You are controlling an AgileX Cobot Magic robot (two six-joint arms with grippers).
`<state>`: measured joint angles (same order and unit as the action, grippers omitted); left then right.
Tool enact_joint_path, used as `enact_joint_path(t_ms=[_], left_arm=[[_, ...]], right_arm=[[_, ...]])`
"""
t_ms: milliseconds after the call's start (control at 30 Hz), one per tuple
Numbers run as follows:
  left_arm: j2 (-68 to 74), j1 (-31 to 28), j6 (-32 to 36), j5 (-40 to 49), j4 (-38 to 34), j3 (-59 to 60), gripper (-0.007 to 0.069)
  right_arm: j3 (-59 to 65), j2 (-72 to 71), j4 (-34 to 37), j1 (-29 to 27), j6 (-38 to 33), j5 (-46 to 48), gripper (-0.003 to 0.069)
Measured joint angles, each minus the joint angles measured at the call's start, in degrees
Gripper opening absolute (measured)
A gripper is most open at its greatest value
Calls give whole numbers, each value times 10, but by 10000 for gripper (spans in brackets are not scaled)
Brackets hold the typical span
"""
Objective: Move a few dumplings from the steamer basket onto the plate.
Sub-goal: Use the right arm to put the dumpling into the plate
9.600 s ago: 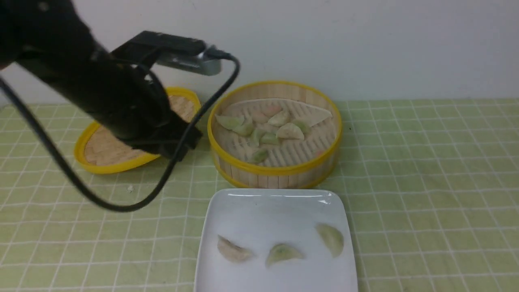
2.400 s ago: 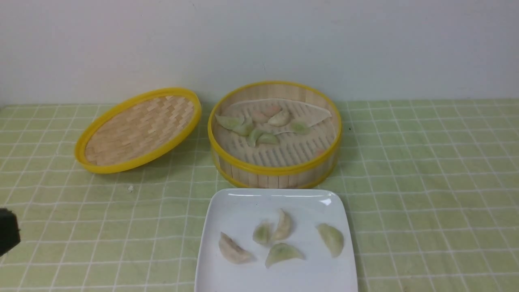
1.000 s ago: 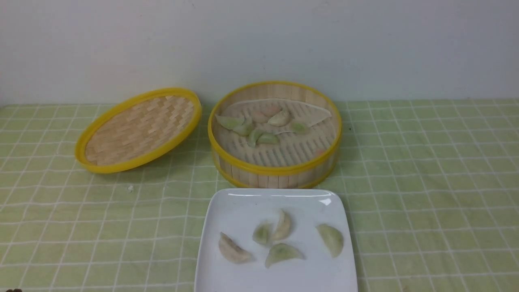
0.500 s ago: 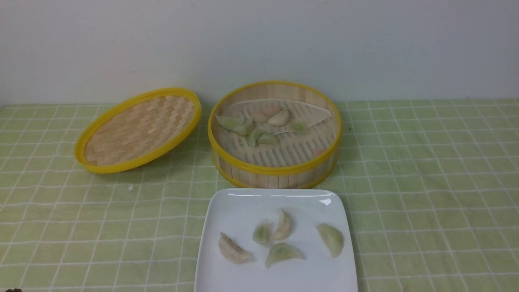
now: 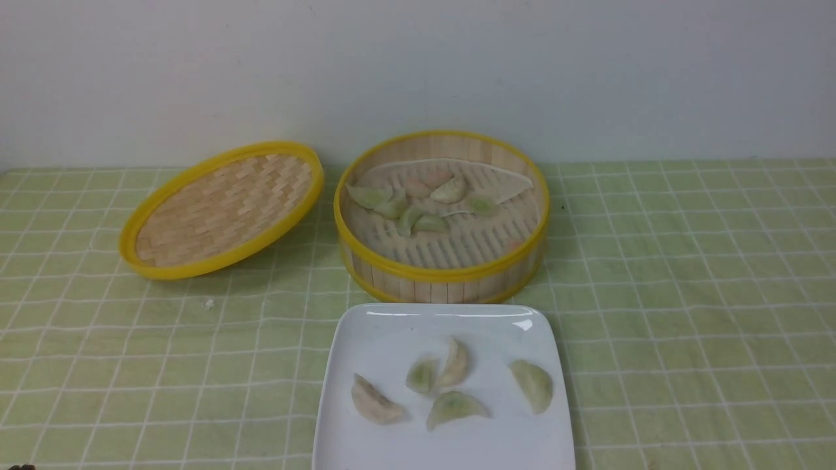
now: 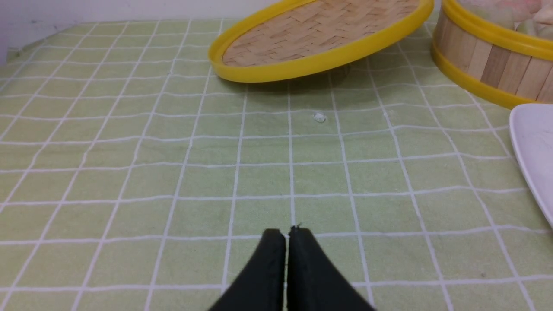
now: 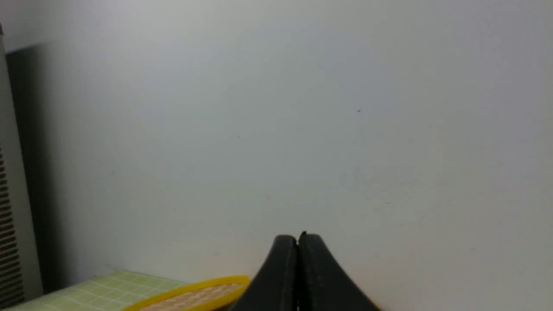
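- I saw the steamer basket (image 5: 441,273) just above the centre of the front frame, upright, with most of its dumplings (image 5: 449,190) grouped toward its upper left.
- A pinkish piece (image 5: 513,246) lay apart from that group, near the lower right of the basket's inside.
- I had the plate (image 5: 444,450) at the bottom centre of the frame, right below the basket, its near edge cut off from my view.
- On it I counted five dumplings: a pale one (image 5: 375,401) on the left, a green one (image 5: 422,376) beside a cream one (image 5: 455,363) in the middle, a green one (image 5: 455,409) just below those two, and another green one (image 5: 532,385) on the right.
- The yellow-rimmed lid (image 5: 222,212) sat tilted in the upper left of the frame.
- A small white scrap (image 5: 209,303) lay on the bench's checked green cloth (image 5: 686,313), below the lid.
- My left claw (image 6: 287,235) was together, with nothing between its tips.
- My right claw (image 7: 299,242) was together and empty too.
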<state>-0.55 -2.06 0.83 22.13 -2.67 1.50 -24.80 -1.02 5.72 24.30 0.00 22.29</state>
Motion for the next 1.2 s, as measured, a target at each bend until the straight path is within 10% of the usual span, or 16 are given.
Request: enact_joint_path(t_ms=[367,1200], left_arm=[[0,0,0,0,0,0,-6],[0,0,0,-1,0,0,-6]], right_arm=[[216,0,-43,-204,-9,2,-15],[259,1,-45,-214,-10,1,-15]])
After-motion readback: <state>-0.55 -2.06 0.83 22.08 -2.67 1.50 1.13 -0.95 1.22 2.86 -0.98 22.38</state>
